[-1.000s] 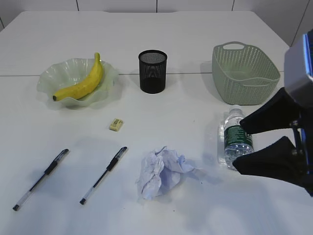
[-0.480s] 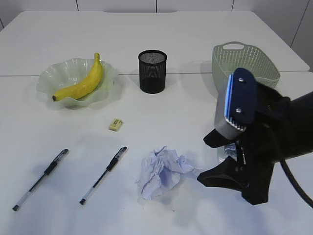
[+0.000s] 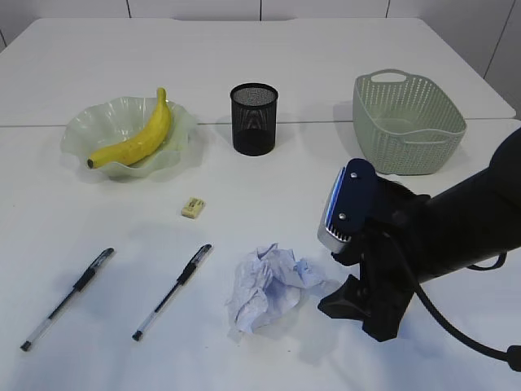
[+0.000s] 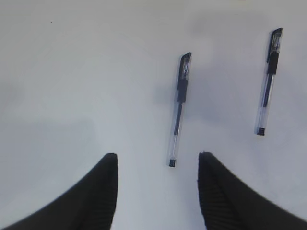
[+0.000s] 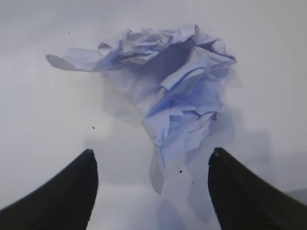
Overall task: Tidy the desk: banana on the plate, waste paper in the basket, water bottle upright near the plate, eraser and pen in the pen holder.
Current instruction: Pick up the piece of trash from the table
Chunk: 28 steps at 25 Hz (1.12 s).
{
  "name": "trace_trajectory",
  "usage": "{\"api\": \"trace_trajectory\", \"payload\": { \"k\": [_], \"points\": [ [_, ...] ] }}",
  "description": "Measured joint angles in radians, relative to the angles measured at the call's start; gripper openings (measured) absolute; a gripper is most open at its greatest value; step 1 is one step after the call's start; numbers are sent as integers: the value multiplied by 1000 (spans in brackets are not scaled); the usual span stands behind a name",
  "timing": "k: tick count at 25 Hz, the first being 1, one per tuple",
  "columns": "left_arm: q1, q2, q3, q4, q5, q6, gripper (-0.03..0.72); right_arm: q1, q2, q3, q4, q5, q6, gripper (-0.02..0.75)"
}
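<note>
The crumpled bluish waste paper (image 3: 269,285) (image 5: 172,91) lies at the front middle of the table. My right gripper (image 5: 152,153) hovers open just short of it, one finger on each side, nothing held. The right arm (image 3: 440,236) hides the water bottle. A yellow banana (image 3: 134,138) rests on the pale green plate (image 3: 77,134). The small eraser (image 3: 193,207) lies on the table in front of the black mesh pen holder (image 3: 254,118). Two pens (image 3: 69,297) (image 3: 172,291) lie at front left. My left gripper (image 4: 158,155) is part open, high over the table and short of the pens.
The green basket (image 3: 407,122) stands at the back right, empty as far as I can see. A second pen (image 4: 267,81) shows at the right of the left wrist view. The left arm does not show in the exterior view.
My right arm swung left from beside the lying water bottle to the waste paper and now covers the bottle. Nothing on the table moved.
</note>
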Motion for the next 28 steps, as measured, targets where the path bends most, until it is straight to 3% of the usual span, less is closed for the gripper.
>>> {"api": "trace_trajectory", "payload": {
  "k": [6, 19, 22, 28],
  "points": [
    [0, 0, 0, 0, 0, 0, 382, 0, 73, 0, 17, -30, -40, 522],
    [0, 0, 0, 0, -2, 0, 382, 0, 112, -2, 234, -65, -247, 462],
    [0, 0, 0, 0, -2, 0, 382, 0, 114, -2, 260, -66, -260, 375],
    [0, 0, 0, 0, -2, 0, 382, 0, 115, -2, 292, -69, -263, 85]
  ]
}}
